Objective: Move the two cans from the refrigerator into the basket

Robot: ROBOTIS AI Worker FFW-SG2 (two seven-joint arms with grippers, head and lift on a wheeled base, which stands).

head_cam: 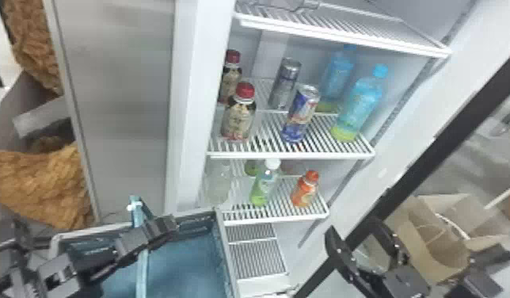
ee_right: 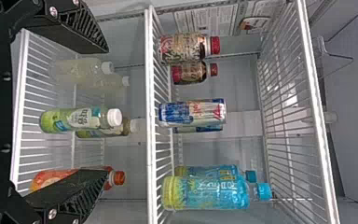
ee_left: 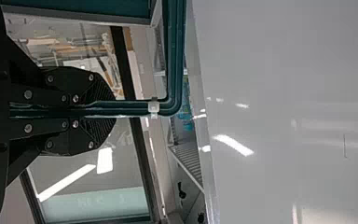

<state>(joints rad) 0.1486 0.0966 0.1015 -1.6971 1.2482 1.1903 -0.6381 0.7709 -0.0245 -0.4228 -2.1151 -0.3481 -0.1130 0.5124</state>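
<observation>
Two cans stand on the refrigerator's middle shelf: a blue-and-silver can (head_cam: 301, 115) in front and a silver can (head_cam: 285, 83) behind it. In the right wrist view the front can (ee_right: 192, 112) largely covers the rear can (ee_right: 205, 129). My left gripper (head_cam: 149, 234) is at the blue basket (head_cam: 222, 253); the left wrist view has the left gripper (ee_left: 103, 110) shut on the basket handle (ee_left: 173, 60). Before the refrigerator, low and right of the shelves, my right gripper (head_cam: 359, 237) stands open; in its wrist view, the right gripper (ee_right: 107, 111) has its fingers wide apart with nothing held.
Dark red-capped bottles (head_cam: 239, 115) stand left of the cans, blue bottles (head_cam: 357, 105) right. The lower shelf (head_cam: 274, 218) holds green, orange and clear bottles. A white shelf edge (head_cam: 337, 37) runs above the cans. Paper bags (head_cam: 434, 241) lie beyond the dark-edged door at right.
</observation>
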